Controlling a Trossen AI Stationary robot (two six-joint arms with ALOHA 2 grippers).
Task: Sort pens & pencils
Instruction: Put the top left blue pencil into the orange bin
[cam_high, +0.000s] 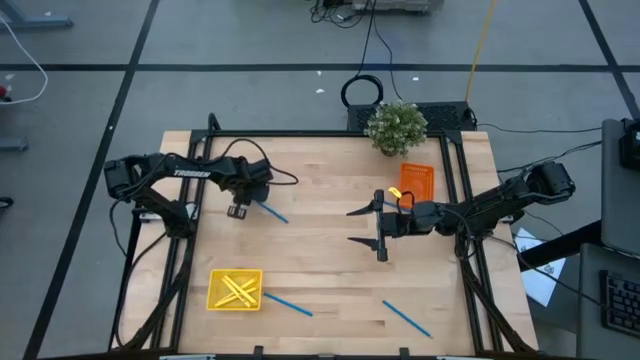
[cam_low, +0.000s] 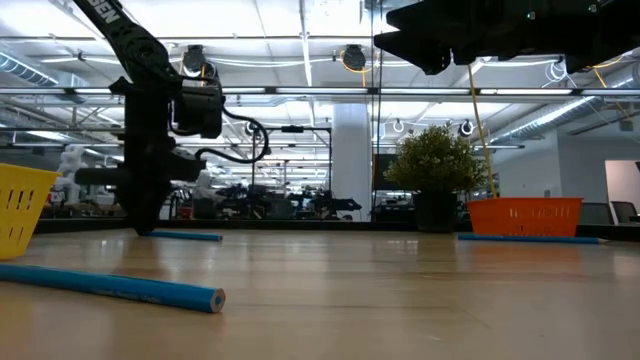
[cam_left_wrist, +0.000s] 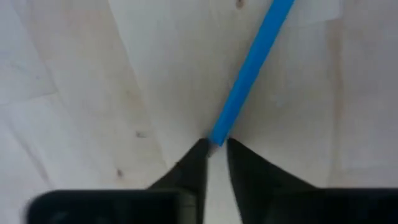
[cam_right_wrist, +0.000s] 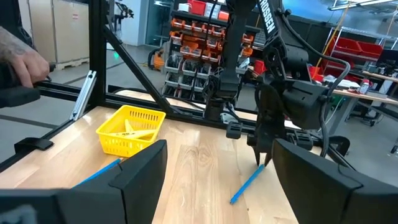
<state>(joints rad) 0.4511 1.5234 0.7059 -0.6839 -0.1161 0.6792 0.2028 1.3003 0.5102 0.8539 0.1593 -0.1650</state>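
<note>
A blue pencil (cam_high: 271, 210) lies flat on the table in its left half, and my left gripper (cam_high: 238, 207) stands at its left end, pointing down and closing on it. It also shows as the blue pencil (cam_left_wrist: 249, 74) and the blue pencil (cam_right_wrist: 247, 184). Two more blue pencils lie flat near the near edge, one (cam_high: 291, 304) beside the yellow tray and one (cam_high: 407, 318) further right. Yellow pencils (cam_high: 236, 291) lie crossed in the yellow tray (cam_high: 213, 300). My right gripper (cam_high: 362, 226) is open above the table's middle and touches nothing. My left gripper is closing on the blue pencil at its very end (cam_left_wrist: 216, 140) between the two fingertips (cam_left_wrist: 198, 155). The fingers come from above, pointing down, as the right wrist view shows at the pencil's end (cam_right_wrist: 260, 164). The pencil lies on the table and runs away from the fingers.
An orange tray (cam_high: 428, 186) sits at the far right with a small yellow piece (cam_high: 395, 193) at its corner. A potted plant (cam_high: 397, 126) stands at the far edge. A person's hand (cam_right_wrist: 25, 62) shows beyond the table. Bare wood lies between the two arms.
</note>
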